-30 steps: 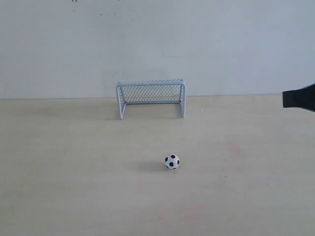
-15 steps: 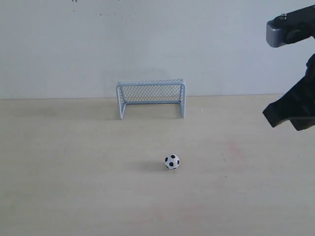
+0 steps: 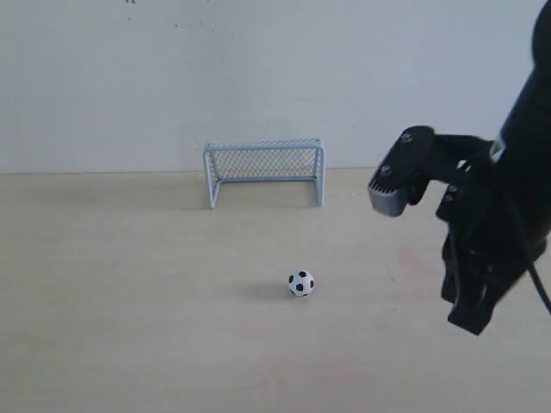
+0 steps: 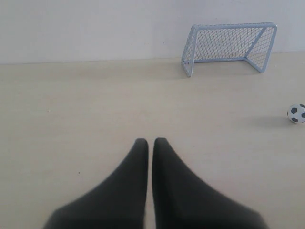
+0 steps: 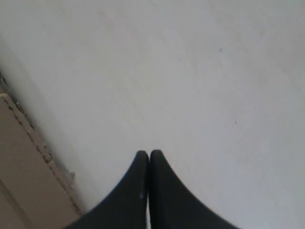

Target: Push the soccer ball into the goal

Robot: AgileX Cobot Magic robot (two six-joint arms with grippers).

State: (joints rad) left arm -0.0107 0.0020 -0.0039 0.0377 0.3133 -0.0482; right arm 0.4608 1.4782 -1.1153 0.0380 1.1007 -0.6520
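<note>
The soccer ball (image 3: 300,283), white with black patches, lies on the pale wooden table in front of the goal (image 3: 263,146) and apart from it. The goal's white frame and mesh stand against the back wall. My right gripper (image 3: 470,322) hangs above the table to the right of the ball, well clear of it, pointing down. It is shut and empty in the right wrist view (image 5: 148,153), which faces the pale table top. My left gripper (image 4: 149,141) is shut and empty over bare table. From there the ball (image 4: 296,113) and the goal (image 4: 233,25) lie off to one side.
The wooden table (image 3: 129,284) runs back to a white wall (image 3: 258,69). A grey camera housing (image 3: 392,191) sticks out from the right arm. The right wrist view shows a brown strip (image 5: 19,167) beside the pale table top.
The right arm has swung in from the right edge, down and leftward over the table toward the ball's side. Ball and goal have not moved.
</note>
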